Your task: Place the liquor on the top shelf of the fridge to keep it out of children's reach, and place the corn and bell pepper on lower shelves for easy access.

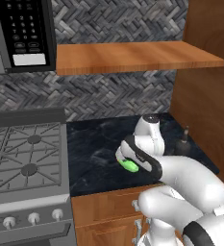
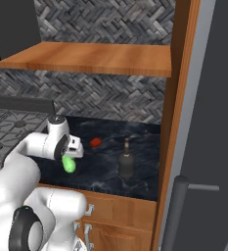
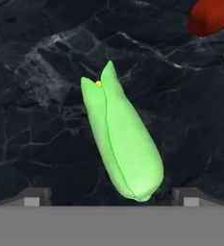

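Note:
The corn (image 3: 123, 144) is a bright green ear lying on the black marble counter (image 2: 101, 171), its pointed end away from the hand. My gripper (image 3: 111, 198) hangs open just above it, one fingertip (image 3: 34, 197) on each side of its thick end and nothing held. From the right base camera the corn (image 2: 68, 164) pokes out under the white hand. The small red bell pepper (image 2: 95, 142) lies a little behind it on the counter. The dark liquor (image 2: 125, 164) bottle stands upright to its right. The grey fridge (image 2: 218, 122) stands open at the far right, its door hiding the shelves.
A stove (image 1: 27, 158) borders the counter on the left, with a black microwave (image 1: 22, 33) above it. A wooden shelf (image 1: 132, 55) overhangs the counter. A wooden side panel (image 2: 176, 98) separates the counter from the fridge, whose bar handle (image 2: 176, 215) juts forward.

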